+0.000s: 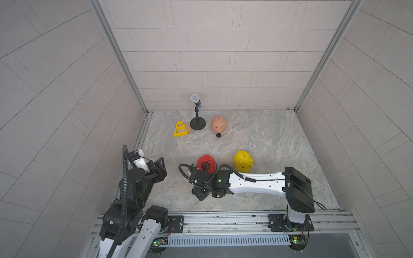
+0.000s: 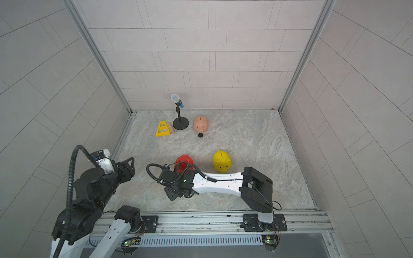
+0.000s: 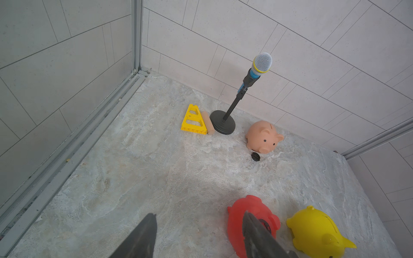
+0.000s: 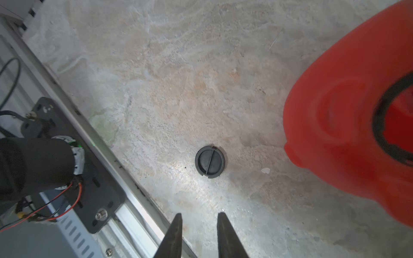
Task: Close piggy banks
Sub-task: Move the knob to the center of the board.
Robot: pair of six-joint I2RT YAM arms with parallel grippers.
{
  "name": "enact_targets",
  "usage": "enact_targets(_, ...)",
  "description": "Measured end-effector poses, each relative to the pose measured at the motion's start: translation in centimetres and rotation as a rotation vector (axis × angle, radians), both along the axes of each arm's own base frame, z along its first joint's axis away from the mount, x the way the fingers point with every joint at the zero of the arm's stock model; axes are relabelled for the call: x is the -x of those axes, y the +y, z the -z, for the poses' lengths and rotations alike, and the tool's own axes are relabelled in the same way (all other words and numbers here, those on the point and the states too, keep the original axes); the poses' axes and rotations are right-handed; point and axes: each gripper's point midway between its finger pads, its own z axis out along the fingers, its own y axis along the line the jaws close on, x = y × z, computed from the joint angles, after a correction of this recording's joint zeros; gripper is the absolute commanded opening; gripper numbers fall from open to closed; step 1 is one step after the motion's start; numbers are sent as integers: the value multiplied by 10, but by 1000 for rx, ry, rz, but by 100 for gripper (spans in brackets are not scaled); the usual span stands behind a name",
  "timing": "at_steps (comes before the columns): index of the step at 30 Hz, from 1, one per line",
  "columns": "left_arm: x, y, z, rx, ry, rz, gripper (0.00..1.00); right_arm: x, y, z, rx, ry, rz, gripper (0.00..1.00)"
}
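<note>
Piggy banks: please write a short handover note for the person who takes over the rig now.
Left gripper: open, empty.
Right gripper: open, empty, pointing at a loose black plug.
Red pig tipped over, belly hole showing, unplugged.
Pink pig upright, second plug loose at its snout.
Yellow pig upright, belly hidden.
Done: nothing that I can see.
Left: plug red, then pink; check yellow.

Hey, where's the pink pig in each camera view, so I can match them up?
Top view: pink pig near the back wall, right of the mic stand.
Top view: pink pig there too, a plug at its snout.
Left wrist: pink pig beside the mic stand, plug at its snout.
Right wrist: not in it.
Landmark: red pig, in all four views.
</note>
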Motion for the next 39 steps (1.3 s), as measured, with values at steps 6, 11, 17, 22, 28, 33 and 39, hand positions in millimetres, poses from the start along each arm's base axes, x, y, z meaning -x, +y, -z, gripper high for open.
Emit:
enact_targets(6,1,2,3,-12,-1,-3,66,-9,16,30,68,4,9,28)
enact_targets(11,1,2,3,-13,0,-2,65,-11,18,50,120,13,9,27)
enact_targets(17,1,1,4,-13,1,-2,65,-13,20,61,149,16,7,24)
enact_targets(22,1,1,4,-14,5,-3,66,-15,20,65,158,18,8,23)
enact_targets(28,0,1,5,-15,8,-2,66,-16,20,68,162,20,10,20)
enact_targets(33,0,1,6,-15,10,-2,66,-17,19,70,170,20,9,17)
enact_targets(39,-1,1,6,-16,13,-2,66,-18,16,71,195,5,-5,10)
